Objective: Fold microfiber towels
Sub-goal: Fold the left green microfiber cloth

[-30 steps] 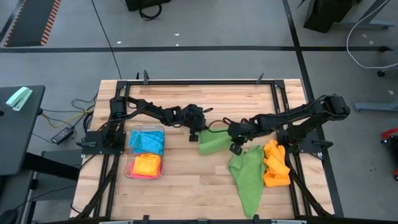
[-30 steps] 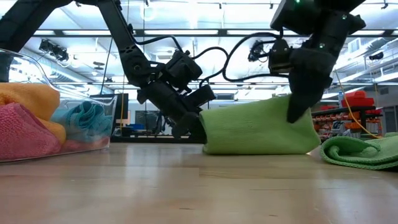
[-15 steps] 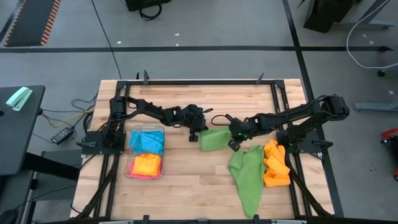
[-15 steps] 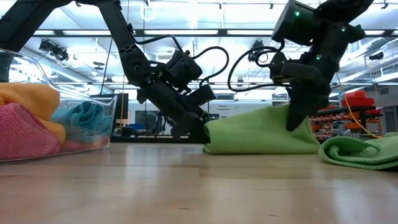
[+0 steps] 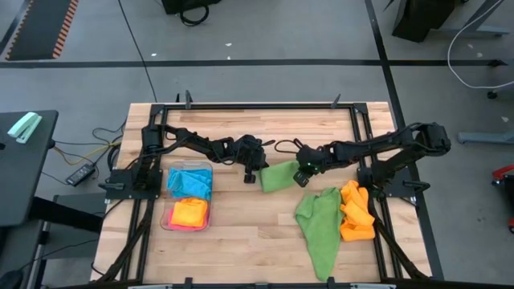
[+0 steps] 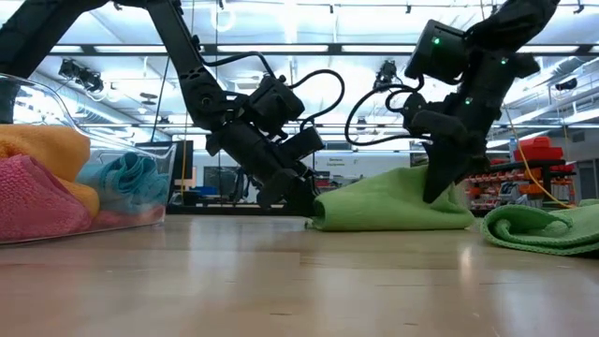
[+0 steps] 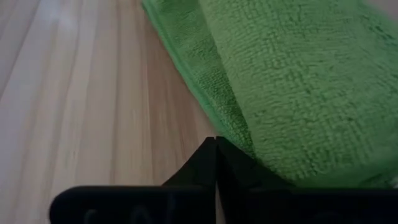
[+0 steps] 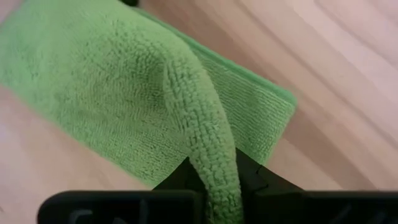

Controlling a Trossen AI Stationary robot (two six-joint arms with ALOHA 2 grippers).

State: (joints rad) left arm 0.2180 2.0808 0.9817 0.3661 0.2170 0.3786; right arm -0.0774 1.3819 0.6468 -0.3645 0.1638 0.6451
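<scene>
A: The green towel [image 5: 279, 176] lies mid-table, already doubled over, pinched at one end. What makes this fold come out clean?

B: Start at the cloth. The right gripper [image 5: 303, 173] is clamped on a raised ridge of the pile; the right wrist view shows the fabric running up between its fingers [image 8: 177, 177]. The left gripper [image 5: 251, 172] is clenched tight at the opposite edge, its fingers [image 7: 214, 163] closed with the towel's hem right against them.

A: So the left one anchors?

B: I'd judge so. It should hold that edge down while the right carries its ridge across toward it, low, so the layers land square.

A: Any hazards nearby?

B: Just beyond the right gripper lies a second green towel [image 5: 318, 227], loose, with orange towels [image 5: 356, 210] past it. On the far side of the left gripper, the clear tray [image 5: 164, 215] holds folded blue and orange cloths.
</scene>
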